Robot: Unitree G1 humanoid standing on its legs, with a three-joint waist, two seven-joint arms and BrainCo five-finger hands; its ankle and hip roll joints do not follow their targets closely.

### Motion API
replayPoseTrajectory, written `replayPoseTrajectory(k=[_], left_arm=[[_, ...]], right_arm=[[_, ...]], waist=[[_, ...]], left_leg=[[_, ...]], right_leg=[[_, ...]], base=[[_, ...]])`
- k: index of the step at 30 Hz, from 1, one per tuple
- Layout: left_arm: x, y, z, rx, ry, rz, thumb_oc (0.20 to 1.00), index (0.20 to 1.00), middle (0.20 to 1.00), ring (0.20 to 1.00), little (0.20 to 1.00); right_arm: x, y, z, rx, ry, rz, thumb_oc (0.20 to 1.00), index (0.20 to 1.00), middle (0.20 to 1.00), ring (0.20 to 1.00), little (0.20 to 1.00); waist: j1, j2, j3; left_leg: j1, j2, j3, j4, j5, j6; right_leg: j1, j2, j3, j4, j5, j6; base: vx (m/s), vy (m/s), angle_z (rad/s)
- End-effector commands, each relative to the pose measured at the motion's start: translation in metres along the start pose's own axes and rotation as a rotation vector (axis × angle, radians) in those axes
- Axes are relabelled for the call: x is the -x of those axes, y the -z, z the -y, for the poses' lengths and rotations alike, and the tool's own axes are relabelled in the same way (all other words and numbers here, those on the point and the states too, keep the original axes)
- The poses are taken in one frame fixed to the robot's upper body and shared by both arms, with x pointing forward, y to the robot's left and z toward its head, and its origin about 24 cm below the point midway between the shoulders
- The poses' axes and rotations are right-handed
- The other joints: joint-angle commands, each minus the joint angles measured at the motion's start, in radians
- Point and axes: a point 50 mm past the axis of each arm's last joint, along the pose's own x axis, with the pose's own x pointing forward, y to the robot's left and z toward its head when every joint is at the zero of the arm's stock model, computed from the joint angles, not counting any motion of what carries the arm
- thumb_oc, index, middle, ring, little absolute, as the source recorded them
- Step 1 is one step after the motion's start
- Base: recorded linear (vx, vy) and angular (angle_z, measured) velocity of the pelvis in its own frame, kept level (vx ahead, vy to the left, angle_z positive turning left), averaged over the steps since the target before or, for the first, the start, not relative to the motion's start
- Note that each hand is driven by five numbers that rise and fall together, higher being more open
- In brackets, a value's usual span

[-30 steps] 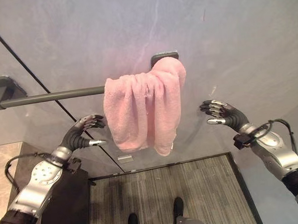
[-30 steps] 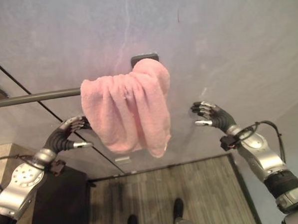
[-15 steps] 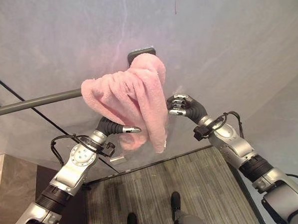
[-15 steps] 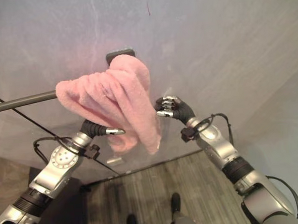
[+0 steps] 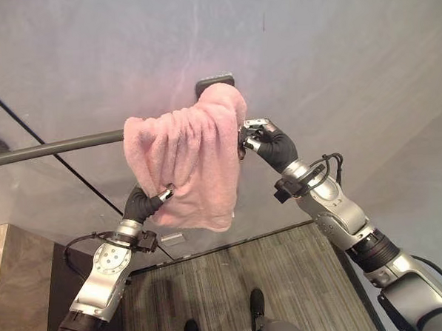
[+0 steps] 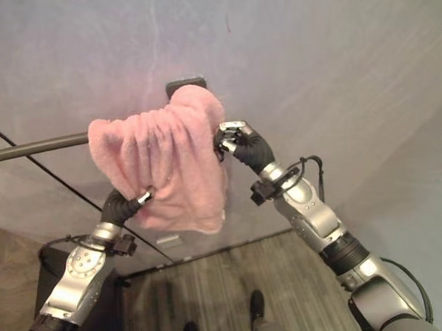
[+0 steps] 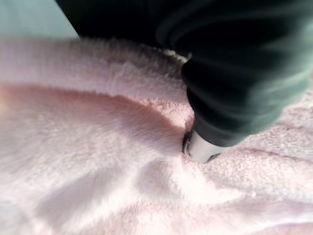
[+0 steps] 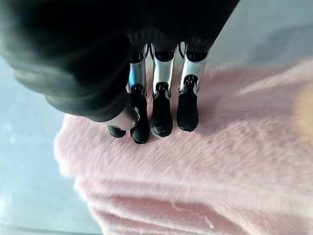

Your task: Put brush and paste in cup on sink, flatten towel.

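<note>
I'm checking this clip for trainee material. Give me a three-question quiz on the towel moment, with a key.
1. True or false: the pink towel hangs bunched at one end of the grey rail.
2. Which hand meets the towel's upper edge near the rail bracket? A) left hand B) right hand
3. Fill in: the left hand touches the towel's ____ part.

Key: 1 true; 2 B; 3 lower.

Head stereo views look down at the pink towel point(image 5: 187, 163) on the wall; both wrist views press close against it.
</note>
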Motion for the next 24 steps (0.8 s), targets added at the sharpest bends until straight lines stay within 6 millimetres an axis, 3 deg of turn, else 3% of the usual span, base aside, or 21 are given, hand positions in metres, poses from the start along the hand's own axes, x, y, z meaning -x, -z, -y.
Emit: replayPoseTrajectory(k=[1, 8, 11, 18, 20, 23, 24], left_arm=[[-0.002, -0.019, -0.006, -0.058, 0.024, 0.077, 0.2, 0.2, 0.2, 0.2, 0.2], [-0.005, -0.043, -0.009, -0.058, 0.008, 0.184, 0.2, 0.2, 0.2, 0.2, 0.2], [-0.004, -0.062, -0.013, -0.062, -0.026, 0.276, 0.2, 0.2, 0.2, 0.2, 0.2], [0.006, -0.076, -0.025, -0.051, -0.128, 0.355, 0.2, 0.2, 0.2, 0.2, 0.2], [0.012, -0.069, -0.028, -0.008, -0.166, 0.332, 0.2, 0.2, 0.2, 0.2, 0.2], [0.018, -0.043, -0.032, 0.033, -0.217, 0.216, 0.2, 0.2, 0.2, 0.2, 0.2], [0.022, -0.022, -0.034, 0.034, -0.249, 0.117, 0.2, 0.2, 0.2, 0.2, 0.2]], right_arm=[[-0.011, -0.034, -0.009, 0.01, -0.077, 0.166, 0.2, 0.2, 0.2, 0.2, 0.2], [-0.02, -0.05, -0.018, 0.027, -0.131, 0.22, 0.2, 0.2, 0.2, 0.2, 0.2], [-0.028, -0.068, -0.033, 0.056, -0.213, 0.282, 0.2, 0.2, 0.2, 0.2, 0.2], [-0.028, -0.089, -0.053, 0.098, -0.331, 0.356, 0.2, 0.2, 0.2, 0.2, 0.2], [-0.023, -0.091, -0.057, 0.116, -0.355, 0.357, 0.2, 0.2, 0.2, 0.2, 0.2], [-0.019, -0.083, -0.057, 0.226, -0.378, 0.287, 0.2, 0.2, 0.2, 0.2, 0.2], [-0.02, -0.075, -0.053, 0.274, -0.359, 0.234, 0.2, 0.2, 0.2, 0.2, 0.2]], waist=[[0.022, -0.035, -0.04], [0.038, -0.052, -0.04], [0.054, -0.068, -0.035], [0.071, -0.083, -0.014], [0.072, -0.088, -0.009], [0.069, -0.091, -0.002], [0.069, -0.091, 0.002]], left_leg=[[-0.016, -0.01, 0.005, 0.004, 0.051, 0.001], [-0.024, -0.009, -0.001, 0.004, 0.054, 0.0], [-0.037, -0.008, -0.004, 0.004, 0.055, -0.003], [-0.069, -0.008, -0.007, 0.004, 0.064, -0.006], [-0.079, -0.008, -0.004, 0.004, 0.067, -0.005], [-0.09, -0.01, -0.001, 0.004, 0.07, -0.002], [-0.09, -0.011, 0.0, 0.004, 0.07, 0.0]], right_leg=[[0.107, -0.075, 0.023, 0.0, -0.099, 0.107], [0.103, -0.077, 0.018, 0.0, -0.096, 0.109], [0.091, -0.077, 0.015, 0.0, -0.089, 0.11], [0.063, -0.081, 0.015, 0.0, -0.079, 0.115], [0.052, -0.081, 0.016, 0.0, -0.075, 0.116], [0.039, -0.082, 0.021, 0.0, -0.07, 0.117], [0.037, -0.084, 0.022, 0.0, -0.068, 0.117]], base=[[-0.01, 0.003, 0.08], [-0.01, 0.002, 0.04], [-0.02, 0.003, 0.01], [-0.02, 0.006, 0.03], [-0.03, 0.015, 0.0], [0.0, 0.011, 0.01], [0.0, 0.0, 0.0]])
